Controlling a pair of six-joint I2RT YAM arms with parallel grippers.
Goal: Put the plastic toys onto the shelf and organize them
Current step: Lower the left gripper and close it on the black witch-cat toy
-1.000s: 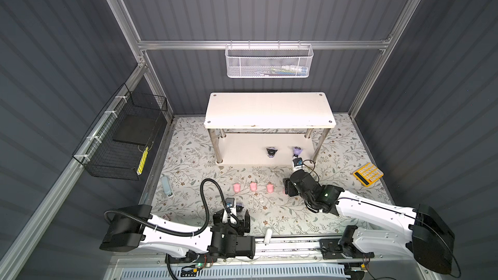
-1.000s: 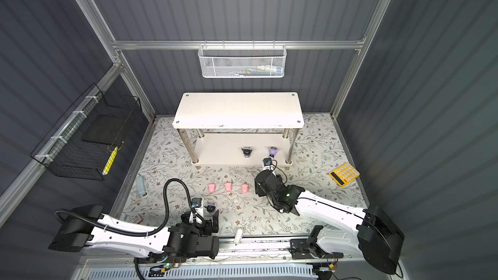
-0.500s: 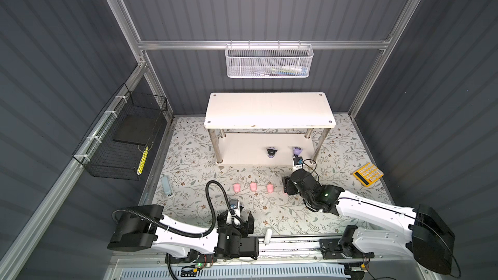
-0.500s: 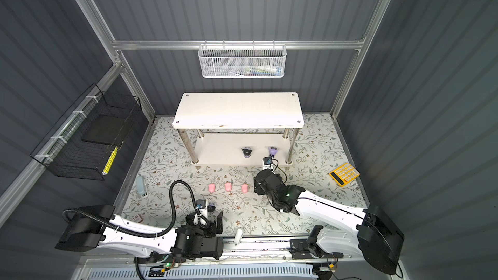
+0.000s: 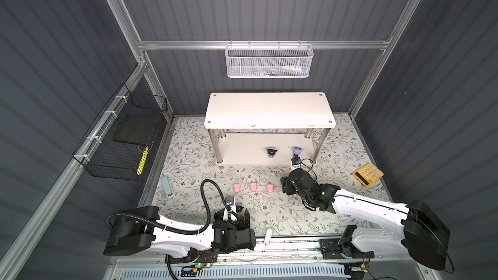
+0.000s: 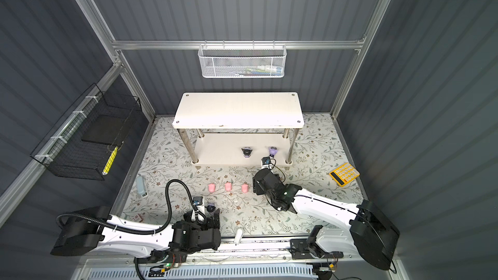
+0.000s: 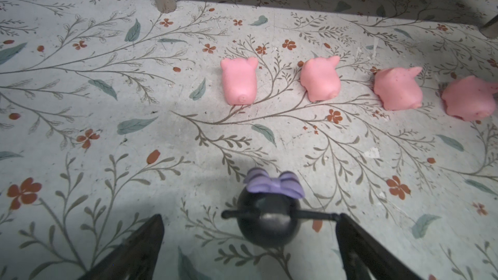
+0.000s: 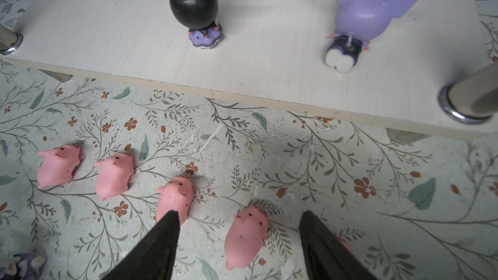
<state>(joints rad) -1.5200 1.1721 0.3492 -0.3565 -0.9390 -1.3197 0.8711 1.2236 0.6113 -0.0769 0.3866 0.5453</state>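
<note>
Evidently both arms are at the picking stage, each lined up on a toy lying on the floral mat [image 5: 188,157].

On the left, the left gripper [image 7: 249,218] has its jaws spread wide either side of a black-headed figurine with a lilac bow [image 7: 269,227]. One thin black spike seems to touch a finger, but nothing is grasped. Its next move, I judge, is to close on the round head without bending those spikes, then carry the toy to the shelf [image 5: 269,109].

Toward the middle, three pink pigs [image 5: 252,186] lie in a row, well short of the shelf.

Right of them, the right gripper [image 8: 238,214] hangs with jaws parted around a fourth pig [image 8: 246,238], clear of it on both sides. It needs to drop and pinch the soft body squarely.

Further back, the shelf's lower board [image 8: 107,36] already carries a second black-headed figurine [image 8: 194,4] and a lilac long-eared figurine [image 8: 361,14].

Both top views hide the fourth pig under the gripper. Both wrist views show it, and the right one adds a pink sliver [image 8: 343,243] behind one finger, perhaps a fifth pig. That view also suggests the lilac one has tipped over, white soles outward.
</note>
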